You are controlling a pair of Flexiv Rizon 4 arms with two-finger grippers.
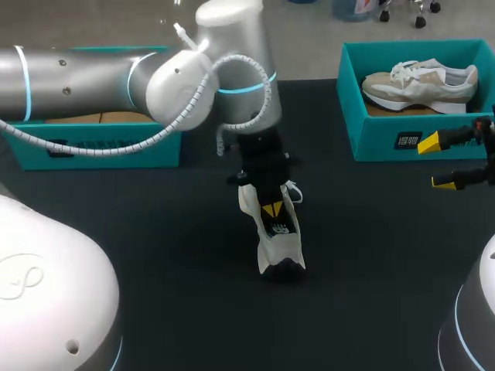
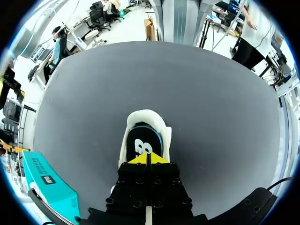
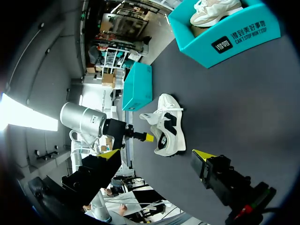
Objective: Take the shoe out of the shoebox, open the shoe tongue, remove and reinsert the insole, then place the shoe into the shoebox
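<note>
Black table (image 1: 155, 232); teal shoebox (image 1: 379, 137) at its far right, a beige shoe (image 1: 421, 83) inside; white shoe (image 1: 280, 246) mid-table, outside the box; left gripper (image 2: 146, 158) — tips pressed together at its opening; right gripper (image 1: 435, 163) — spread wide, empty, beside the shoebox.

A dark, matte table (image 1: 371, 255) lies flat under soft, even light.

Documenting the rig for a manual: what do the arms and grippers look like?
Left arm is silver-white with glowing cyan joint rings and a white coiled cable. Left gripper and right gripper are black, blocky, with bright yellow tips.
</note>
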